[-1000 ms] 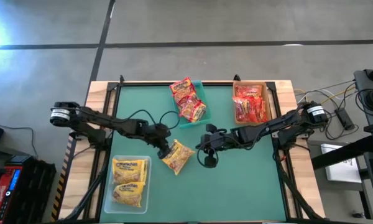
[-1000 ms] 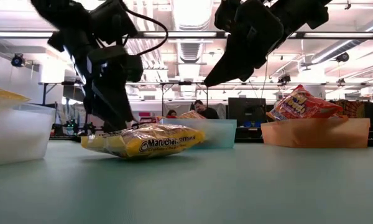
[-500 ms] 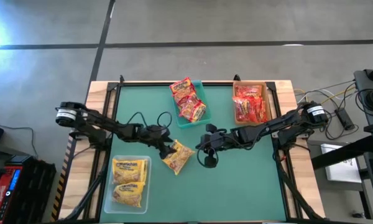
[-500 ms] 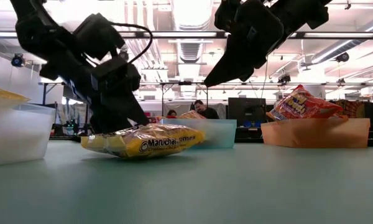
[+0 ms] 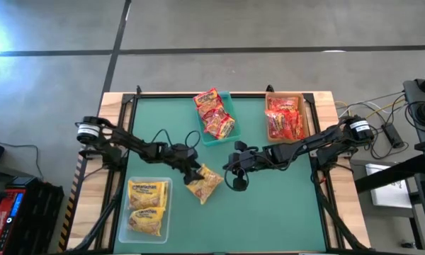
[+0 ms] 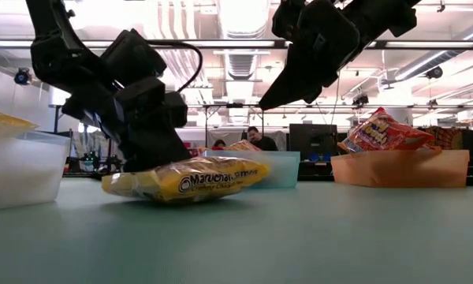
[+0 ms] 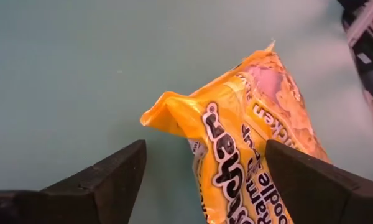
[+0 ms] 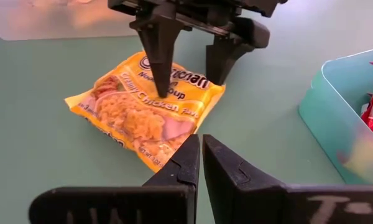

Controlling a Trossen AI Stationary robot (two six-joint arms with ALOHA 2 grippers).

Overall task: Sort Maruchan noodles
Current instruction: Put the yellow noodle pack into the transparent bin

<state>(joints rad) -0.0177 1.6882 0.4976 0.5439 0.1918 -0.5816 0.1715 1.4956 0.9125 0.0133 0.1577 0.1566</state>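
Reading "Maruchan" in black letters, a crinkly yellow noodle packet (image 6: pixel 185 178) lies flat mid-bench between the spread fingers of the left gripper (image 5: pixel 192 171). Right gripper (image 5: pixel 238 183), pressed together, hovers beside it. Clear bin (image 5: pixel 164 225) holds yellow packets; teal bin (image 5: pixel 229 106) and tan bin (image 5: pixel 306 120) hold red ones.

Bare mat (image 5: pixel 283 205) ahead; teal bin (image 5: pixel 227 131) behind loose yellow packet (image 5: pixel 204 184).

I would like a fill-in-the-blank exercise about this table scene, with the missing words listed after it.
1. The loose noodle packet on the mat is mostly ____.
2. The left gripper stands ____ over that packet.
3. The right gripper is ____.
4. The clear bin holds ____ yellow packets.

Missing words: yellow; open; shut; two
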